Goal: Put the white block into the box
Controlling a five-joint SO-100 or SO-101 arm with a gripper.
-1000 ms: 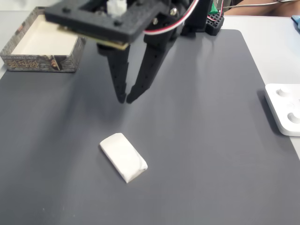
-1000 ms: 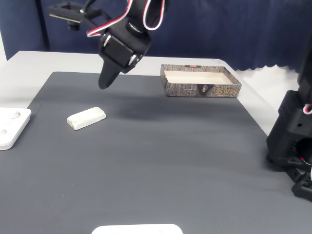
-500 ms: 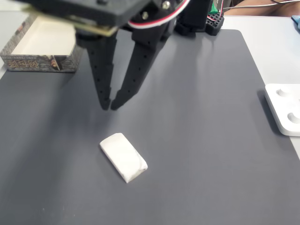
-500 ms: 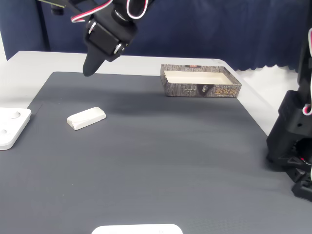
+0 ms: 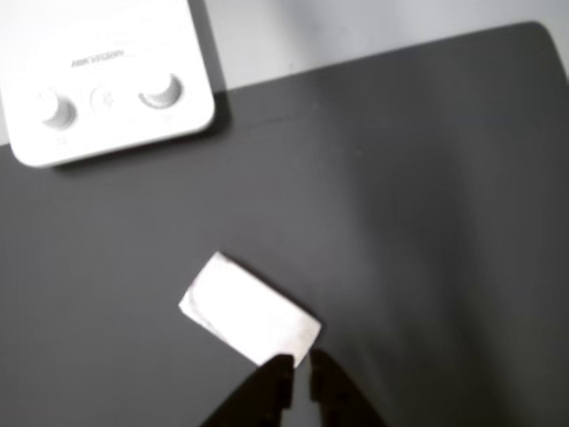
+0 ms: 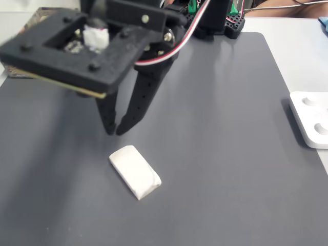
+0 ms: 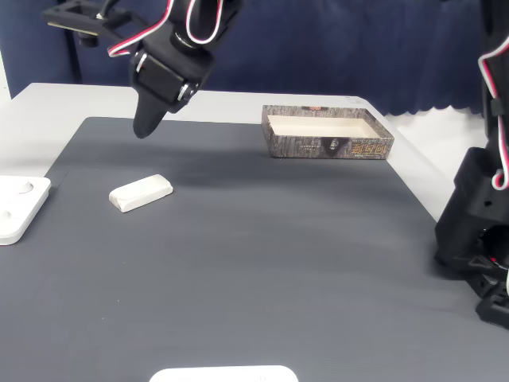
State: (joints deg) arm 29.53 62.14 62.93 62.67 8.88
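The white block (image 6: 135, 171) lies flat on the dark grey mat (image 6: 230, 154), and it also shows as the white block (image 7: 141, 193) and the white block (image 5: 249, 311). My gripper (image 6: 115, 131) hovers above the mat just behind the block, its black fingers meeting at the tips with nothing between them. In the other fixed view the gripper (image 7: 143, 131) hangs above and behind the block. In the other view the fingertips (image 5: 277, 374) sit right at the block's near edge. The box (image 7: 328, 146), patterned outside and cream inside, stands at the mat's far side.
A larger white slab with round dimples (image 6: 311, 119) rests at the mat's edge, seen also as the slab (image 7: 16, 207) and the slab (image 5: 107, 89). Black arm hardware (image 7: 477, 239) stands at the right. A white object (image 7: 223, 374) pokes in at the bottom edge.
The gripper has moved a little above the mat at about the same height, staying shut. The block has not moved.
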